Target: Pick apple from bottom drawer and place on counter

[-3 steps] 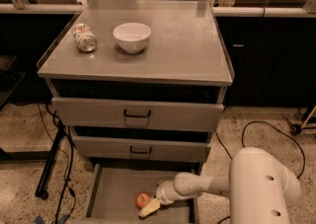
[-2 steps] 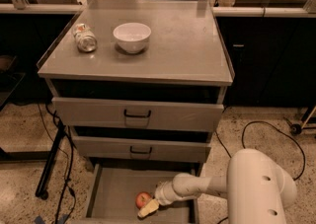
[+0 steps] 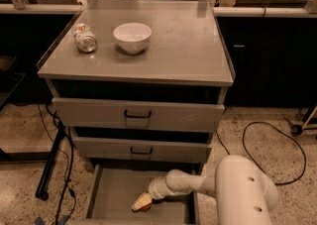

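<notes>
Warm light from overhead falls brightest on the counter (image 3: 188,45), with a soft sheen along its far edge. The bowl (image 3: 132,36) casts a faint shadow. The gripper (image 3: 141,202) sits low in the dimmer bottom drawer (image 3: 114,194).

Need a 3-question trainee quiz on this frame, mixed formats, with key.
1. True or false: the apple is on the counter.
2. Which drawer is the gripper reaching into? A top, B middle, C bottom.
3. Fill in: left of the bowl, a ___ lies on its side.

Key
1. False: the apple is down by the gripper.
2. C, the bottom drawer, which is pulled open.
3. can
</notes>
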`<state>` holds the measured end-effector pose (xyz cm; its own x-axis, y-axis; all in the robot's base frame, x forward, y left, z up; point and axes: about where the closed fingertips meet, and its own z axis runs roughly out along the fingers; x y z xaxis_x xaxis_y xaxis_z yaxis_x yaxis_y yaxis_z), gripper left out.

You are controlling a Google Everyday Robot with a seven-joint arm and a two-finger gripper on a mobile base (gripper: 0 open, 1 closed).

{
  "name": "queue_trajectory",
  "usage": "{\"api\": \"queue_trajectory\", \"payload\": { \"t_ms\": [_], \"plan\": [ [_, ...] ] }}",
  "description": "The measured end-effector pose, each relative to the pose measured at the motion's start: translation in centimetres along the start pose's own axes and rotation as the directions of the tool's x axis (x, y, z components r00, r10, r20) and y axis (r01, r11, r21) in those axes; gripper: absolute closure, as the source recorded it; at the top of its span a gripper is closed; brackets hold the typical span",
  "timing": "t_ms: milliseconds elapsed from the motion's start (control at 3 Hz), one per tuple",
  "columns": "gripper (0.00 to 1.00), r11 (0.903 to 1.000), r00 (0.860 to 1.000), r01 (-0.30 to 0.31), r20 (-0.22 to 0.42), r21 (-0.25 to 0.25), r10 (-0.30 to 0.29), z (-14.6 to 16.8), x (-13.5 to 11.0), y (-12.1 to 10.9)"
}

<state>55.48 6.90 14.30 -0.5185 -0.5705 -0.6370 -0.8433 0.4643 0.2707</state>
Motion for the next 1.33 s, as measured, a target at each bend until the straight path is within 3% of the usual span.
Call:
{"api": "queue_trajectory", "payload": {
  "t_ms": [667, 1000, 1333],
  "plan": [
    [0.0, 0.9991, 0.999, -0.043, 0.007, -0.004, 0.043, -0.1, 2.0, 0.0],
    [0.17, 0.999, 0.999, -0.044, 0.007, -0.004, 0.044, -0.1, 2.1, 0.0],
    [0.41, 0.999, 0.999, -0.044, 0.007, -0.004, 0.044, -0.1, 2.1, 0.0]
  ]
}}
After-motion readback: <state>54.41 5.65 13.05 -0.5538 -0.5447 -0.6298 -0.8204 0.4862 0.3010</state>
